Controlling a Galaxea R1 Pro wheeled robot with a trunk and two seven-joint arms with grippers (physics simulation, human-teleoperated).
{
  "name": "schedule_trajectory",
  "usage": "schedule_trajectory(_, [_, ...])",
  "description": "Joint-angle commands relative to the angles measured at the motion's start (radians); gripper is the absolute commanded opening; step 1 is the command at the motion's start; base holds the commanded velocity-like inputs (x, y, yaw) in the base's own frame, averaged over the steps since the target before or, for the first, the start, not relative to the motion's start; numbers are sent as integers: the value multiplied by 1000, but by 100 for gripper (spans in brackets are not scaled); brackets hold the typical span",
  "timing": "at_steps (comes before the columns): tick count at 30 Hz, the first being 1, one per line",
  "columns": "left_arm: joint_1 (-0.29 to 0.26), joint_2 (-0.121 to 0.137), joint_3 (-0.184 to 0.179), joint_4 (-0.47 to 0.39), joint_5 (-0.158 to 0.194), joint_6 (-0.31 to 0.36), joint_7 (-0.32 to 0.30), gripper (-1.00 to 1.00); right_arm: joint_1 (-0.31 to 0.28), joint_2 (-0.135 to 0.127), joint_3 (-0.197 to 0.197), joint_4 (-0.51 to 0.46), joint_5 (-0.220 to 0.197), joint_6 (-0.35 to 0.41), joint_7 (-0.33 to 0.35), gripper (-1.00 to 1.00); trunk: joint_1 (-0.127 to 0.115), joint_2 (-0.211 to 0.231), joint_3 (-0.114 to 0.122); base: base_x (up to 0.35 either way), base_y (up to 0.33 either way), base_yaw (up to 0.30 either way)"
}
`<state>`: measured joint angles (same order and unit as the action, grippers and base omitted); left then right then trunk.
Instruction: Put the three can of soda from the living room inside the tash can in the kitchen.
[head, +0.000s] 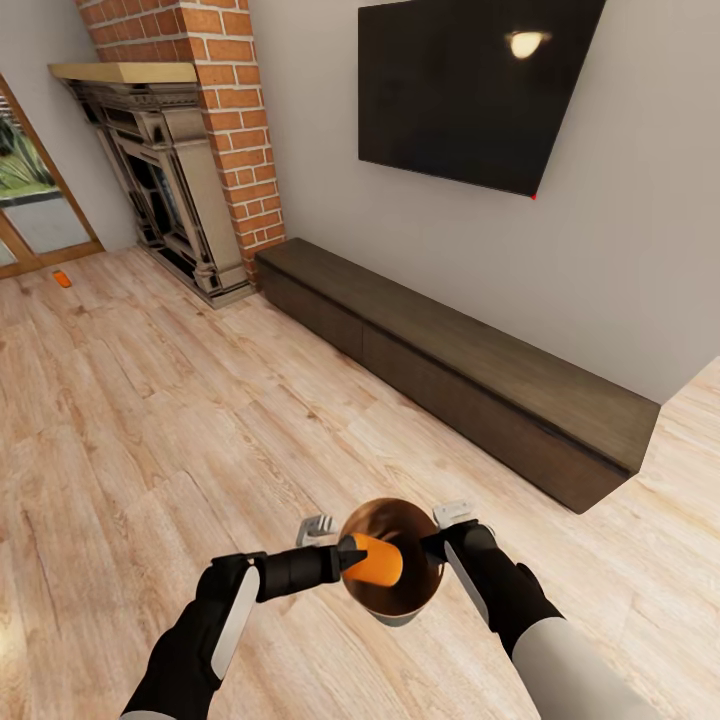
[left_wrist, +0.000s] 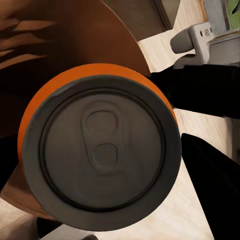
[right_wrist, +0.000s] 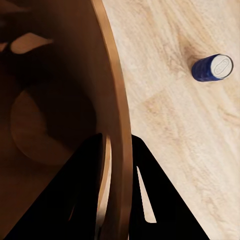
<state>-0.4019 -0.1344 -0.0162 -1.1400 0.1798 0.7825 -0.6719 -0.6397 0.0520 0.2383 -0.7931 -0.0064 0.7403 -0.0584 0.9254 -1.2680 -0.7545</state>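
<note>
My left fingers are visible around the orange can (left_wrist: 100, 150). The bin (right_wrist: 117, 100) runs off the right wrist picture's edge. Near the fireplace (head: 165, 170), a tiny orange speck (head: 62, 279) is unidentifiable.

Your left gripper (head: 352, 556) holds an orange can (head: 378, 561) on its side over the open mouth of the copper bin (head: 392, 520), while your right gripper (head: 432, 547) grips the bin's rim on the other side, above the light wood floor (head: 150, 420). Ahead, a long low dark cabinet (head: 470, 375) runs along the wall under a black television (head: 475, 85), beside a brick fireplace (head: 185, 150). Another orange can (head: 62, 279) lies on the floor far off, near the glass door (head: 30, 200).
</note>
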Motion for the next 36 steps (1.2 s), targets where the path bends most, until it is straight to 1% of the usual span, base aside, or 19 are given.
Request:
schedule_trajectory(1, [0, 0, 0, -2, 0, 0, 1, -100, -1, 0, 0, 0, -12, -1, 5, -100, 0, 0, 0, 0, 0, 0])
schedule_trajectory(2, [0, 0, 0, -5, 0, 0, 5, 100, -1, 0, 0, 0, -12, -1, 5, -100, 0, 0, 0, 0, 0, 0])
schedule_trajectory(8, [0, -2, 0, -10, 1, 0, 61, 100, 0, 2, 1, 1, -12, -1, 5, -100, 0, 0, 0, 0, 0, 0])
schedule_trajectory(15, [0, -2, 0, -12, 2, 0, 67, 100, 0, 2, 1, 2, -13, -1, 5, -100, 0, 0, 0, 0, 0, 0])
schedule_trajectory(18, [0, 0, 4, -26, 4, 2, 45, 100, 0, 2, 1, 2, -13, 0, 5, -100, 0, 0, 0, 0, 0, 0])
schedule_trajectory(20, [0, 7, 10, -37, 4, 4, -17, 100, 0, 2, 1, 2, -13, 0, 6, -100, 0, 0, 0, 0, 0, 0])
schedule_trajectory(21, [0, 15, 12, -38, 4, 5, -48, 100, 0, 2, 1, 2, -13, 0, 7, -100, 0, 0, 0, 0, 0, 0])
schedule_trajectory(22, [0, 27, 13, -39, 4, 6, -82, 100, 0, 2, 1, 2, -13, 0, 8, -100, 0, 0, 0, 0, 0, 0])
schedule_trajectory(23, [0, 63, 14, -39, 3, 6, -159, 100, 0, 2, 1, 2, -13, 0, 8, -100, 0, 0, 0, 0, 0, 0])
schedule_trajectory(25, [0, 149, 16, -24, 2, 6, -337, 100, 0, 1, 1, 0, -16, 1, 10, -100, 0, 0, 0, 0, 0, 0])
schedule_trajectory(26, [0, 170, 17, -16, 2, 5, -377, 100, 0, 1, 1, 0, -16, 1, 10, -100, 0, 0, 0, 0, 0, 0])
schedule_trajectory(27, [0, 213, 21, 5, 1, 4, -439, 100, 0, 1, 1, -1, -18, 1, 11, -100, 0, 0, 0, 0, 0, 0])
schedule_trajectory(30, [0, 277, 32, 44, 0, 2, -495, 100, 0, 1, 1, -4, -20, 2, 22, -100, 0, 0, 0, 0, 0, 0])
schedule_trajectory(31, [0, 313, 40, 72, 0, 1, -515, 100, 0, 0, 0, -5, -20, 2, 39, -100, 0, 0, 0, 0, 0, 0])
schedule_trajectory(34, [0, 360, 59, 111, -1, -7, -533, 100, 0, -1, -1, -8, -20, 2, 75, -100, 0, 0, 0, 0, 0, 0])
schedule_trajectory(35, [0, 389, 75, 135, -2, -23, -539, 100, 0, -2, -1, -9, -20, 2, 96, -100, 0, 0, 0, 0, 0, 0])
schedule_trajectory(36, [0, 403, 83, 148, -2, -34, -541, 100, 0, -3, -2, -9, -20, 2, 104, -100, 0, 0, 0, 0, 0, 0])
